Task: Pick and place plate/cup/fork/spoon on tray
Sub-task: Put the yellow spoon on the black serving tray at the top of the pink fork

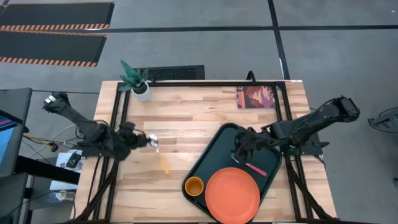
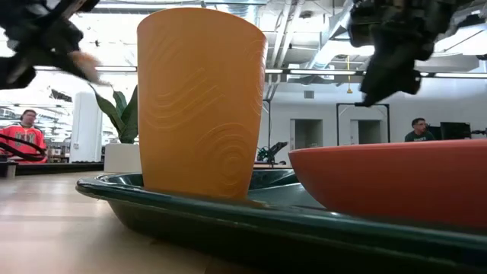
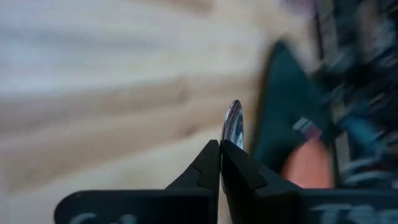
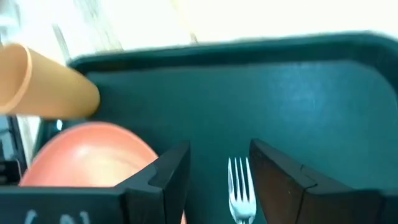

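The yellow-handled spoon (image 1: 163,164) is in my left gripper (image 1: 151,142), which is shut over the bare table left of the tray. The dark green tray (image 1: 214,146) holds the orange plate (image 1: 232,194), the orange-yellow cup (image 1: 194,186) standing at its near left corner, and the pink-handled fork (image 1: 255,168) lying flat beside the plate. My right gripper (image 4: 219,152) is open above the fork's tines (image 4: 239,186), one finger on either side, and touches nothing. My left gripper pinches the spoon between its two shut fingers, just behind the silver bowl (image 3: 234,121), which sticks out edge-on past the fingertips. The fingers come from the table's left. The yellow handle (image 1: 163,164) slants away toward the table's near edge. The low view shows the gripper well above the tabletop.
A white pot with a green plant (image 1: 142,90) stands at the far left of the table and a reddish-brown picture card (image 1: 255,97) lies at the far right. Bare wood lies between the arms. People (image 2: 27,129) show in the room behind.
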Tool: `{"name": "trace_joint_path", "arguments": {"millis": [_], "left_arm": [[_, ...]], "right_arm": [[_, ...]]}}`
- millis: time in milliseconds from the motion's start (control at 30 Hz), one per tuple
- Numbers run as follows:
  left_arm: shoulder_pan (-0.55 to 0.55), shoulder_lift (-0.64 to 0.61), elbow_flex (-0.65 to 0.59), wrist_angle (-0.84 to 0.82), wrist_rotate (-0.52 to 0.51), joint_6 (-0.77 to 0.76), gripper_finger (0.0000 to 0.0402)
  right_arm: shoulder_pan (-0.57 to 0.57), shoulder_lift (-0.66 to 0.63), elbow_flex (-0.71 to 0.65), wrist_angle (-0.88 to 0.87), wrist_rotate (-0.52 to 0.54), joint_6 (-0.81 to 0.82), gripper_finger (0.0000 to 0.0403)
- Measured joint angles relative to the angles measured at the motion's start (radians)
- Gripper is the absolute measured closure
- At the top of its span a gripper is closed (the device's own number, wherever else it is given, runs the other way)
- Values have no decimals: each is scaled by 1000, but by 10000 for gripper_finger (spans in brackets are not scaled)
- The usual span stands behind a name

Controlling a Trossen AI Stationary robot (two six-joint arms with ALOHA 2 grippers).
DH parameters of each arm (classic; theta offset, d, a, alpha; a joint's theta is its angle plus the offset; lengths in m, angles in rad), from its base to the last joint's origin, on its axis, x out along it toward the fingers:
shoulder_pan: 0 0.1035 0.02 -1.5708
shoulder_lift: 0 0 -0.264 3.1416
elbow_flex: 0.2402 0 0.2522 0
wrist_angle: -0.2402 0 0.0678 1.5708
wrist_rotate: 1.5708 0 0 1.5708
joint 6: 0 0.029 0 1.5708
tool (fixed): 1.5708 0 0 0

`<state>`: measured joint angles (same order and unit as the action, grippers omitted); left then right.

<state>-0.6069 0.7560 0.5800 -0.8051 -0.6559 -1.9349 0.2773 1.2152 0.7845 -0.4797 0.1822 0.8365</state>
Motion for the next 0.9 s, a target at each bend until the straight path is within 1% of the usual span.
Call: {"name": "trace_joint_path", "arguments": {"millis": [133, 233, 333, 433, 567, 633, 733, 800, 900], "left_arm": [[62, -90, 0, 26, -156, 76, 401], [116, -134, 0, 97, -250, 174, 401], [181, -145, 0, 223, -302, 312, 401], [251, -129, 1, 376, -311, 473, 401], [351, -84, 1, 546, -270, 646, 401], [400, -48, 1, 620, -229, 700, 401], [470, 27, 1, 743, -144, 769, 401], [513, 86, 1, 820, -82, 808, 401], [566, 185, 1, 932, 17, 825, 401]], "right_arm": [[-53, 0, 0, 70, 0, -35, 214], [-100, 0, 0, 150, -7, -71, 214], [-157, 0, 0, 265, -58, -115, 214], [-214, 0, 0, 426, -140, -174, 214], [-299, 0, 0, 644, -257, -220, 211], [-346, 0, 12, 700, -287, -225, 207], [-407, 0, 51, 692, -300, -257, 196], [-443, 0, 77, 656, -316, -284, 185], [-485, 0, 120, 609, -346, -306, 166]]}}
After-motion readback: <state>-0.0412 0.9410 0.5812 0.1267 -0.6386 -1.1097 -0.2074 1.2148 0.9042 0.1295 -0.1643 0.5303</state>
